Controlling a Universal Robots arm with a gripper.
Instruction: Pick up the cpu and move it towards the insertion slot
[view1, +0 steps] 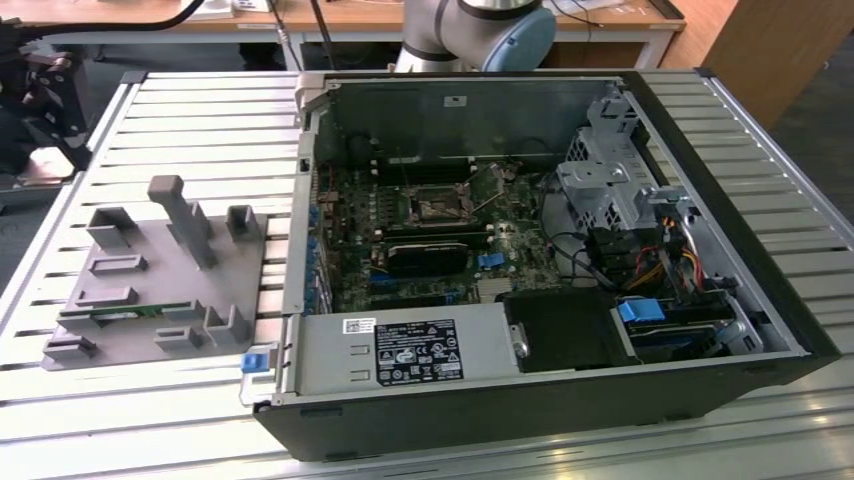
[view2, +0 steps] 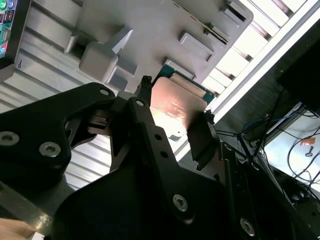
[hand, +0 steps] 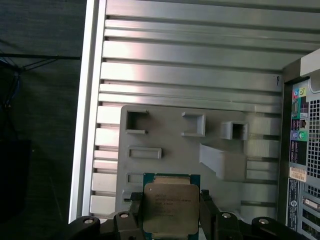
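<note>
Matte black hand (view2: 176, 102), angular linked fingers (view2: 150, 135), silver hex screws (view2: 180, 202), grey arm joint (view1: 447, 30) with pale blue cap (view1: 523, 42).

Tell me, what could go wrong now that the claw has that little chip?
The gripper holds the cpu only by two opposite edges, so it might slip or tilt and drop onto the grey fixture. The slot sits deep in the case near cables, so a tilted chip could snag or land crooked.
</note>
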